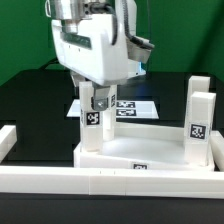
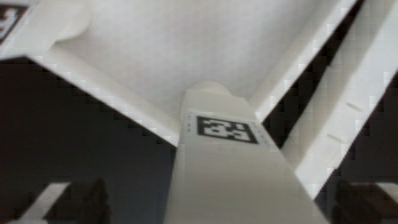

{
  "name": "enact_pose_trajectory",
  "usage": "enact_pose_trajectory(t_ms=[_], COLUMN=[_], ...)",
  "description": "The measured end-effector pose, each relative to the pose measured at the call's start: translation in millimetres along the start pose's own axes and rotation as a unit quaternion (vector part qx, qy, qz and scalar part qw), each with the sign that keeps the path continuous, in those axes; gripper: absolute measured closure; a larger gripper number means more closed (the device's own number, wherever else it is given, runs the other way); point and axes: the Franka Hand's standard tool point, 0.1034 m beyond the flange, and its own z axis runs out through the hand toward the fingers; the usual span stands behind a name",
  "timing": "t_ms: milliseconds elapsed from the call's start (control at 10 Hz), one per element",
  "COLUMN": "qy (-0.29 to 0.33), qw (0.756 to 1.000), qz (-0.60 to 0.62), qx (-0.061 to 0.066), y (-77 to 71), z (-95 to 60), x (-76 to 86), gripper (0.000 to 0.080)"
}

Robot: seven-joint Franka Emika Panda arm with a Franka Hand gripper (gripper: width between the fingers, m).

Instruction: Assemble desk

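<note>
We see the hand (image 1: 95,106) open around an upright leg (image 1: 92,128) standing on the tabletop (image 1: 140,152) (two more legs (image 1: 201,125) stand at the exterior view's right). The wrist view shows that leg's tag (image 2: 224,128) against the tabletop's raised rim (image 2: 329,95).

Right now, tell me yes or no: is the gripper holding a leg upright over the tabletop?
No: the gripper is open around a tagged white leg standing upright on the tabletop.

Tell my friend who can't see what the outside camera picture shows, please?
A white robot gripper is open around a white tagged leg upright on the white tabletop. Two more legs stand at the exterior view's right, and a marker board lies behind.
</note>
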Motion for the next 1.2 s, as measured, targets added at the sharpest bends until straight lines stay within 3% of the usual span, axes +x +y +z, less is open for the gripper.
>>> enact_pose_trajectory(t_ms=[600, 900, 1200], qy=[0.004, 0.015, 0.013], qw=[0.974, 0.922, 0.872], qz=[-0.226, -0.386, -0.488], qx=[-0.004, -0.023, -0.027], y=[0.3, 0.4, 1.4], z=[0.1, 0.1, -0.3], x=[0.8, 2.5, 3.6], gripper=[0.0150, 0.0150, 0.0150])
